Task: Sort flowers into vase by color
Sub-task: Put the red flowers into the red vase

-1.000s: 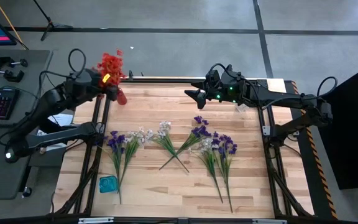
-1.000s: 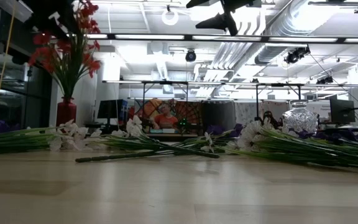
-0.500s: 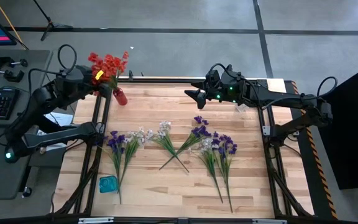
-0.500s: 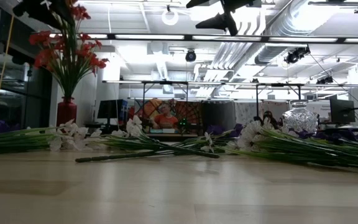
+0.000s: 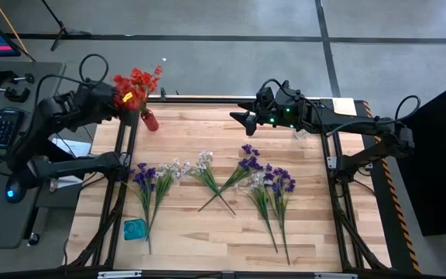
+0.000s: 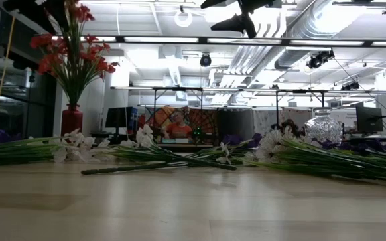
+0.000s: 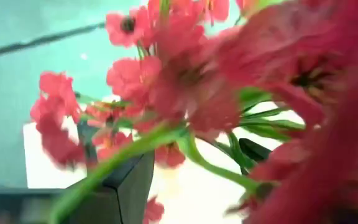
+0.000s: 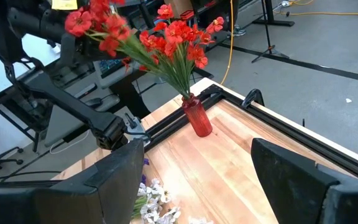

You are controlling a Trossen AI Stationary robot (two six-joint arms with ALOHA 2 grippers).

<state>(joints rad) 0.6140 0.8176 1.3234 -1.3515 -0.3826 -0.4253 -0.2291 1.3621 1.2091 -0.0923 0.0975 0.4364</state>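
A bunch of red flowers point(image 5: 138, 81) stands with its stems in a small red vase point(image 5: 150, 121) at the table's far left corner. My left gripper point(image 5: 118, 99) is open and hangs high beside the blossoms' left side, with red blossoms point(image 7: 185, 81) filling its wrist view. Purple and white flowers point(image 5: 152, 182) point(image 5: 273, 190) lie flat in loose bunches across the table's middle. My right gripper point(image 8: 194, 186) waits open, high over the table's far middle, with nothing between its fingers. My left gripper is level with the red blossoms' tops. A green stem point(image 7: 135, 146) crosses in front of one finger point(image 7: 126, 186). I cannot tell whether the finger touches it.
A teal object point(image 5: 135, 229) lies near the front left. A clear glass vase point(image 6: 322, 127) stands at the far right, under my right arm. A white sprig point(image 5: 204, 167) and a purple one point(image 5: 246, 163) cross at the middle. Bare wood lies along the near edge.
My left gripper has drawn back from the red bunch toward the table's left edge and risen a little, tipping as it went. It stayed open throughout. The red flowers have spread apart at the top and stay standing in the red vase.
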